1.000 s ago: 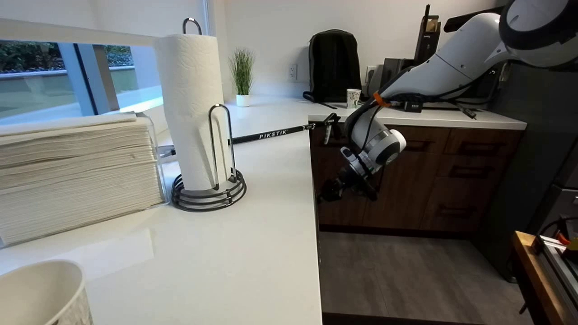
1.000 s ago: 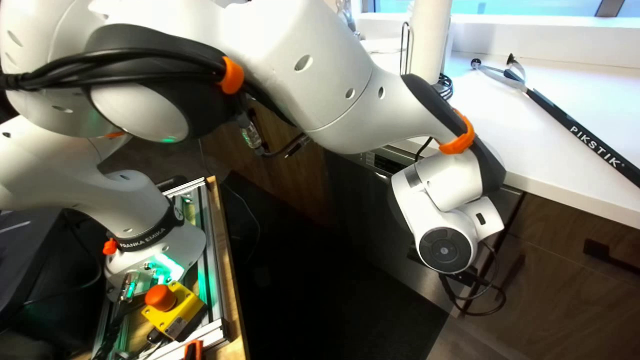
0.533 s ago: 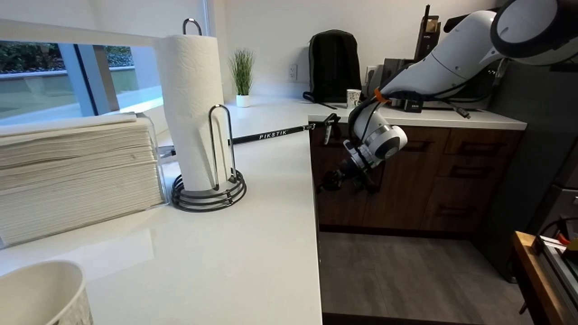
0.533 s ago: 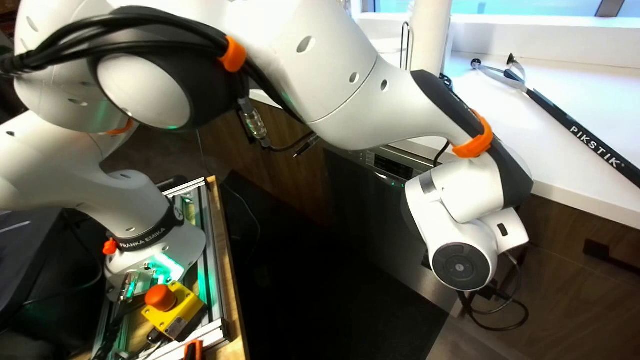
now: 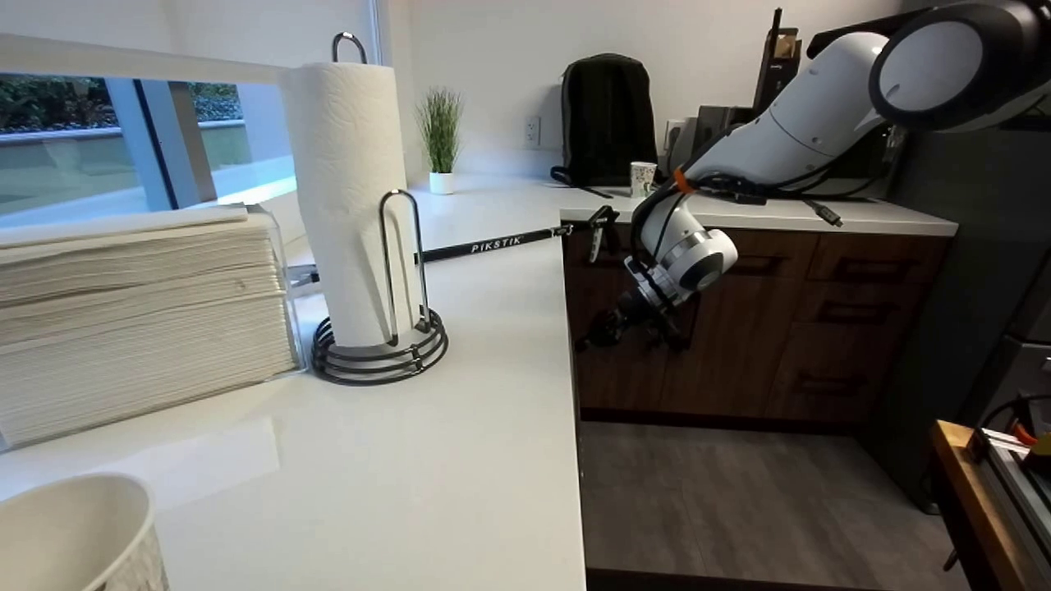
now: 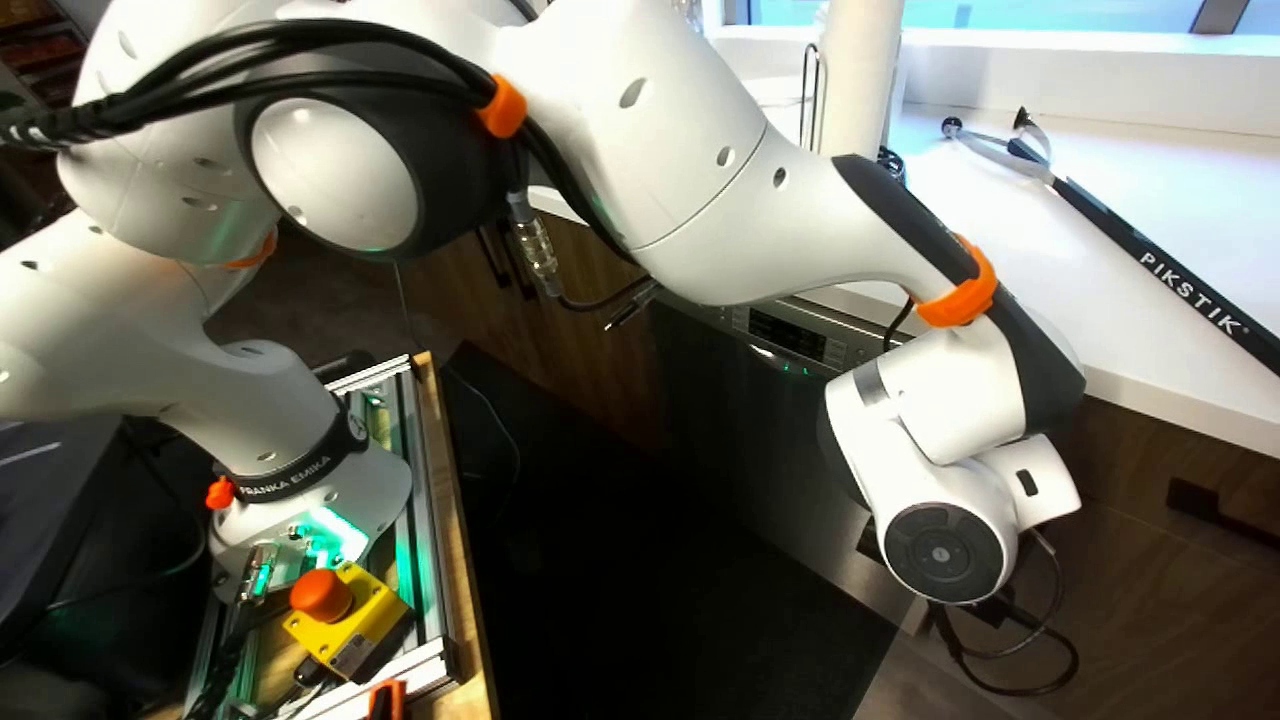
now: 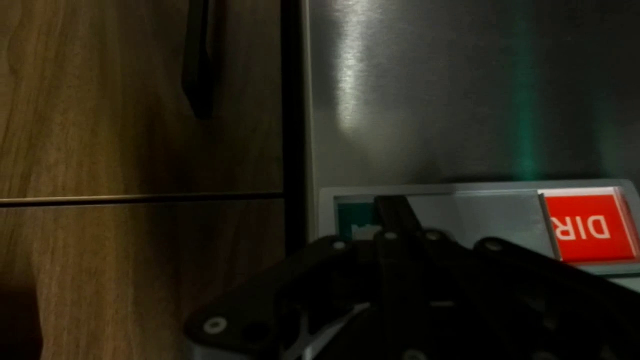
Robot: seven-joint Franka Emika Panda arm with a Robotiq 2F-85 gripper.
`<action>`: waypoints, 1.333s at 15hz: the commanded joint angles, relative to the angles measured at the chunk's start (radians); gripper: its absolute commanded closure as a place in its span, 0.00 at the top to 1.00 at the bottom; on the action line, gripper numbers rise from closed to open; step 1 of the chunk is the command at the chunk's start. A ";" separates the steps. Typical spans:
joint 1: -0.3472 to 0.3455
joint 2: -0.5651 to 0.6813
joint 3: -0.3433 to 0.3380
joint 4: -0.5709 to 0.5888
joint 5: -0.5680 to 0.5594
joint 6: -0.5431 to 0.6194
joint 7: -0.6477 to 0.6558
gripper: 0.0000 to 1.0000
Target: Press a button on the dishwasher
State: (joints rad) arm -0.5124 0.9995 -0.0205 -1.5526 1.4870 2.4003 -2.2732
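1. I've got the dishwasher (image 7: pixel 425 100), a brushed stainless-steel unit beneath the white countertop (image 6: pixel 1060 265), filling much of my wrist view.
2. Here's my black two-finger gripper (image 7: pixel 394 206), near the dishwasher's side edge, its fingers pressed together.
3. The tips are in front of the green end (image 7: pixel 354 215) of a long grey-framed sign (image 7: pixel 480 215) on the dishwasher's face; whether they touch it, I can't tell.
4. Farther along that dishwasher face, the sign's red end (image 7: pixel 592 227) shows "DIR", upside down to me.
5. Just beside the dishwasher, a brown wood-grain cabinet (image 7: pixel 110 110) with a black bar handle (image 7: pixel 196 70).
6. In an exterior view, a dark rectangular display (image 6: pixel 787 337) sits along the dishwasher's top, and my white robot arm (image 6: pixel 720 210) passes in front, wrist hiding most of the gripper.
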 commanded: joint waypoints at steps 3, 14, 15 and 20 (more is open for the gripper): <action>0.065 0.027 -0.073 0.025 0.014 0.005 0.096 0.00; 0.116 0.003 -0.093 -0.004 -0.036 -0.059 0.225 0.00; 0.115 0.006 -0.093 0.003 -0.034 -0.061 0.223 0.00; 0.105 0.012 -0.085 0.021 -0.003 -0.049 0.188 0.00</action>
State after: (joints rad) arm -0.4075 1.0119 -0.1038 -1.5455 1.4677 2.3711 -2.0714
